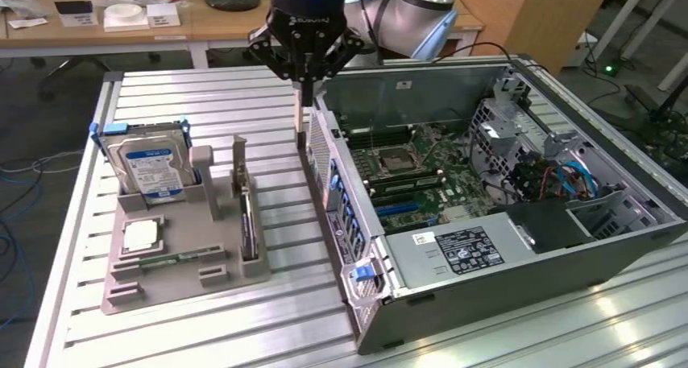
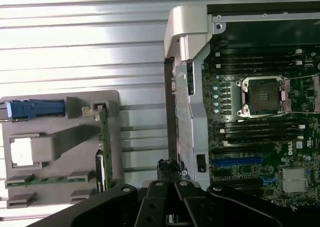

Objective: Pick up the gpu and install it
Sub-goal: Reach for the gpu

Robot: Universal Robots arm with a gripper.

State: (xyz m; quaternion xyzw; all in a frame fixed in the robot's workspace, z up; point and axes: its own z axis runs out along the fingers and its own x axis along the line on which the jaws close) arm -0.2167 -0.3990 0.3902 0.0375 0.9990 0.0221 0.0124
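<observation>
Aluminium slats form the table (image 1: 215, 94) on which everything stands. In the exterior view we see a grey tray (image 1: 177, 287) and, at 3 o'clock from it, an open computer case (image 1: 602, 259) lying on its side. The gpu (image 1: 246, 215) stands on its edge in a slot on the 3 o'clock side of the tray. It looks dark and thin, and it is not yet picked up. The hard drive (image 1: 151, 168) stands at the tray's 11 o'clock. The gripper (image 1: 305, 86) hangs at about 1 o'clock from the tray, above the case wall that faces the tray, well apart from the gpu. Its jaws are clenched together. A thin pale strip (image 1: 299, 114) shows below them; it is part of the case's far corner.

In the wrist view the gripper (image 2: 170, 176) points down just beside the same wall of the case (image 2: 187, 112). The gpu (image 2: 103, 142) shows as a narrow green edge in the tray (image 2: 60, 99). Inside the case, the main board (image 2: 260, 137) carries a blue slot (image 2: 237, 162).

We judge that the picking is the step in hand. To do it well, we think the jaws must be open before they reach the card. They should then take its upper edge squarely, away from the fan. The lift should be straight, so the card does not jam in its slot.
</observation>
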